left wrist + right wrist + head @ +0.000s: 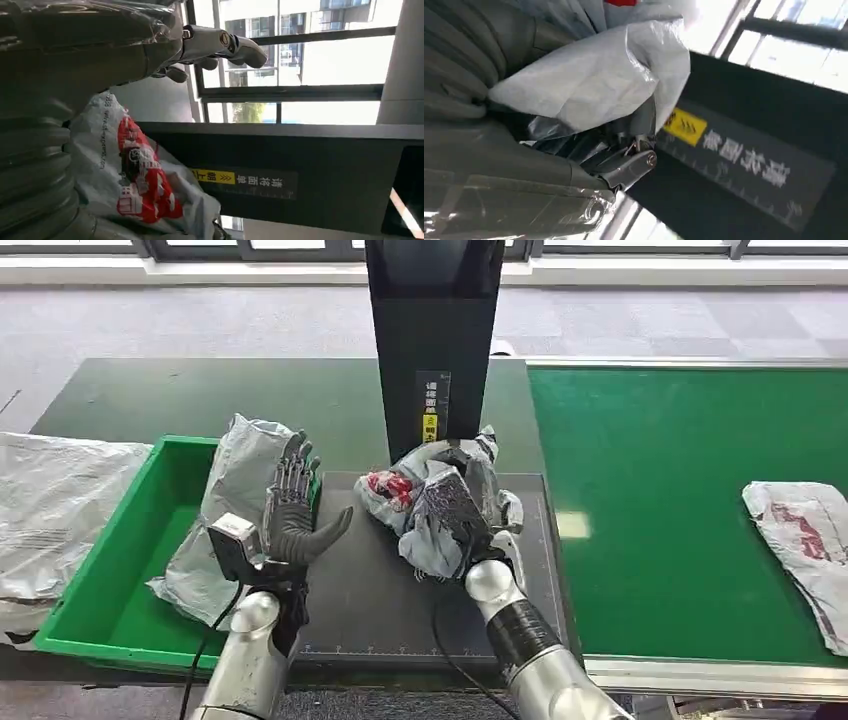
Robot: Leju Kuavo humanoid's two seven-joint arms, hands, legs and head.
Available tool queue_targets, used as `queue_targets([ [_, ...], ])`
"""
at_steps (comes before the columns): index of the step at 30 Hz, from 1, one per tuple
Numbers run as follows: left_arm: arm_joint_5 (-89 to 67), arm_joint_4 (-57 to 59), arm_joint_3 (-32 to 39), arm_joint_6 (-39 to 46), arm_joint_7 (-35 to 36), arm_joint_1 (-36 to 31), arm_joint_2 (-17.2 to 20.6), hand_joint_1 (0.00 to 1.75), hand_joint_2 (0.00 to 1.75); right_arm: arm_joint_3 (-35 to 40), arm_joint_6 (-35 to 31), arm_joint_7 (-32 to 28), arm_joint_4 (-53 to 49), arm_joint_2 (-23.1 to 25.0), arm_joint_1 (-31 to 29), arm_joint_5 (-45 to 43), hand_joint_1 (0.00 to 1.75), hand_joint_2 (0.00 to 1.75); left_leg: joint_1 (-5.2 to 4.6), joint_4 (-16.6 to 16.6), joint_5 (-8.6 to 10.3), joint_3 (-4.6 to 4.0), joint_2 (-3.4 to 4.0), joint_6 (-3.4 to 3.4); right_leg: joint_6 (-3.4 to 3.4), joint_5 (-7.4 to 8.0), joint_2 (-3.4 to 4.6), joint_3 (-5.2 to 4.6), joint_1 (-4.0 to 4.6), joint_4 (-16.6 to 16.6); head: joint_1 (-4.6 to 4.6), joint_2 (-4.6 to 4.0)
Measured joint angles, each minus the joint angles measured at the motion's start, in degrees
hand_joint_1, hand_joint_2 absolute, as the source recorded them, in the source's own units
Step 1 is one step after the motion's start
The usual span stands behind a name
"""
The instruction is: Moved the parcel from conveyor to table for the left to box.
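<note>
Clearly the crumpled grey plastic mailer parcel with red print was soft and light, a slack bag that folded wherever it was squeezed. It sat on the dark scale mat in front of the black upright post, the right hand clutching bunched film. The slick film could slip, so taking hold of a gathered fold seemed safest. The left hand stood spread and empty just beside it, near the green plastic bin.

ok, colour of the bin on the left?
Bright green bin, clearest in the head view.
</note>
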Motion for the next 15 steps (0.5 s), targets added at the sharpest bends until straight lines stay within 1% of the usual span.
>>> queue_targets([
  [5, 0.11, 0.44, -0.46, -0.09, 0.0, -0.06, 0.02, 0.0, 1.75, 0.35, 0.63, -0.37, 1.42, 0.0, -0.5, -0.66, 1.75, 1.75, 0.0, 0.0, 0.0, 0.01, 0.01, 0.0, 0.0, 0.0, 0.0, 0.0, 0.01, 0.0, 0.0, 0.0],
  [8, 0.13, 0.79, -0.79, -0.09, 0.0, -0.2, 0.02, 0.0, 1.75, 0.35, 2.58, 0.09, 2.23, 0.0, -1.01, -0.55, 1.75, 1.75, 0.0, 0.0, 0.0, 0.02, 0.02, 0.0, 0.0, 0.0, 0.01, 0.0, 0.0, 0.0, 0.0, 0.0],
  [14, 0.11, 1.36, -0.99, -0.09, 0.0, -0.3, 0.02, 0.0, 1.75, 0.37, 3.17, 0.48, 3.02, 0.0, -1.3, -0.48, 1.75, 1.75, 0.0, 0.0, 0.0, 0.02, 0.03, 0.0, 0.0, 0.0, 0.01, 0.0, 0.0, 0.0, 0.0, -0.02],
  [15, 0.11, 1.4, -1.01, -0.09, 0.0, -0.31, 0.0, 0.0, 1.75, 0.37, 3.19, 0.48, 3.08, 0.0, -1.3, -0.48, 0.96, 1.75, 0.0, 0.0, 0.0, 0.02, 0.03, 0.0, 0.0, 0.0, 0.01, 0.0, 0.0, 0.0, 0.02, 0.0],
])
